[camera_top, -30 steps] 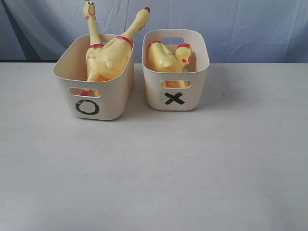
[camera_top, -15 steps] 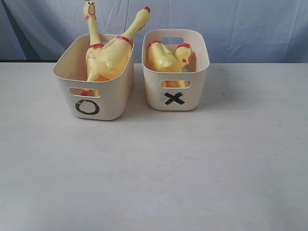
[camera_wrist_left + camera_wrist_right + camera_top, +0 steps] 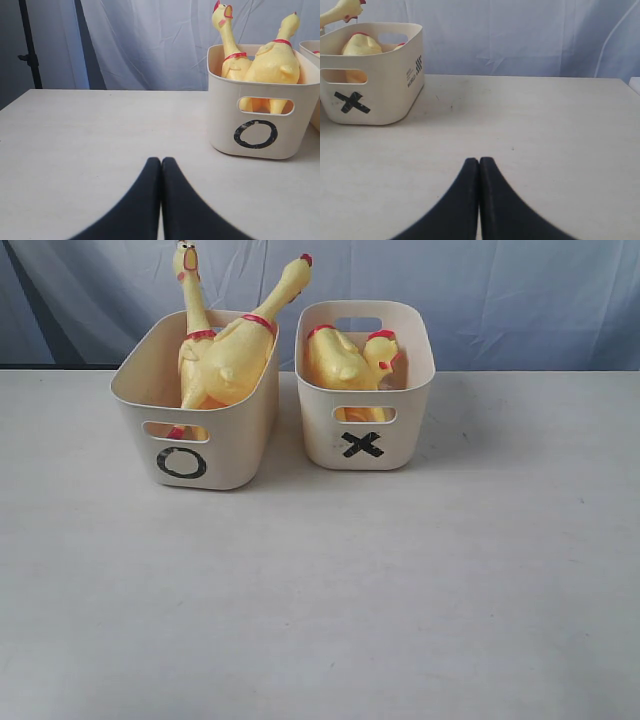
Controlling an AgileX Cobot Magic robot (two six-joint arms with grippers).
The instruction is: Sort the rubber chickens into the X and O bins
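Observation:
Two cream bins stand side by side at the back of the table. The O bin [image 3: 235, 455] holds two long yellow rubber chickens [image 3: 228, 360] whose necks stick up above its rim. The X bin [image 3: 412, 410] holds more yellow rubber chickens [image 3: 345, 358] lying low inside. In the left wrist view the O bin [image 3: 225, 120] with its chickens [image 3: 272, 62] is ahead of my left gripper [image 3: 161, 161], which is shut and holds nothing. The right wrist view has the X bin [image 3: 390, 100] off to one side of my right gripper [image 3: 479, 160], also shut and holding nothing. Neither gripper appears in the exterior view.
The pale table [image 3: 320, 590] stretches wide in front of the bins. A blue-grey curtain [image 3: 500, 300] hangs behind the table. A dark stand pole [image 3: 29, 45] rises beyond the table's far edge in the left wrist view.

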